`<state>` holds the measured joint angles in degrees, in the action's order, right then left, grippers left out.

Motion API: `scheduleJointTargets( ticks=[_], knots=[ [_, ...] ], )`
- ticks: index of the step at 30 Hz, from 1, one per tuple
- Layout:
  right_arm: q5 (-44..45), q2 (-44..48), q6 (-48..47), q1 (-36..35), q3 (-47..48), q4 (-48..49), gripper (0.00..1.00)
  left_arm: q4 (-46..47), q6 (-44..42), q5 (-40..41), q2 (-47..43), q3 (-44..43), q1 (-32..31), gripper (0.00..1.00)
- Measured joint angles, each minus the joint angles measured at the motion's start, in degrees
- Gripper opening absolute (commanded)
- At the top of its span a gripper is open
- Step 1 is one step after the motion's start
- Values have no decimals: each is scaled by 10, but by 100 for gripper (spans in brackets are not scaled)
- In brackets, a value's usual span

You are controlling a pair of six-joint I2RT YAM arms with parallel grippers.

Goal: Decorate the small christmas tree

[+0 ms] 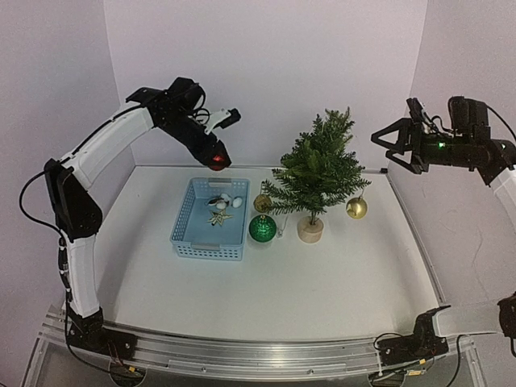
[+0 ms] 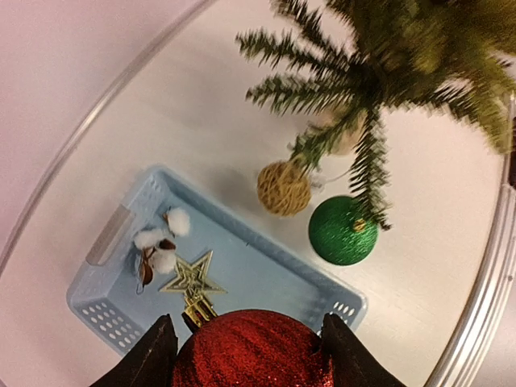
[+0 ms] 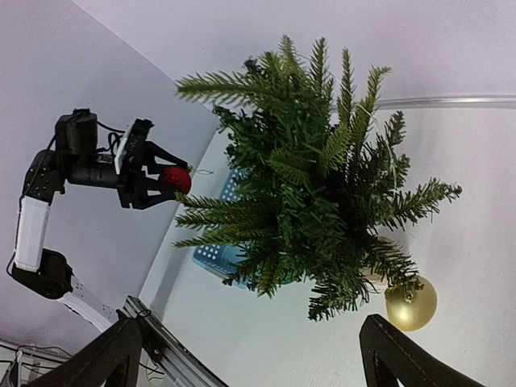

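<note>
On the white bench the small christmas tree stands right of centre in the overhead view, with a green ball and a twine ball under its lower left branches, just beside the blue basket, and a gold ball at its lower right. The basket, left of centre, holds a gold star and a cotton sprig. Above the basket's far end the left tool pinches a red glitter ball, while the right tool, at the right edge, is spread wide around nothing
</note>
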<state>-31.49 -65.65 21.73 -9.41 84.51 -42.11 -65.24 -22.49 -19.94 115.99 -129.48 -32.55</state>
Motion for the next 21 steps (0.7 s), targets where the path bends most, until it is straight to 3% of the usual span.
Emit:
scheduleJointTargets(
  ticks=[5,11,21],
  knots=[
    [-12,1,9,0,9,21,93,61,20,-96,-58,0,3,53],
    [-19,2,16,0,4,33,93,117,32,-193,-64,-2,2,51],
    [-19,-1,23,0,-2,45,93,165,40,-250,-37,-32,-44,50]
  ],
)
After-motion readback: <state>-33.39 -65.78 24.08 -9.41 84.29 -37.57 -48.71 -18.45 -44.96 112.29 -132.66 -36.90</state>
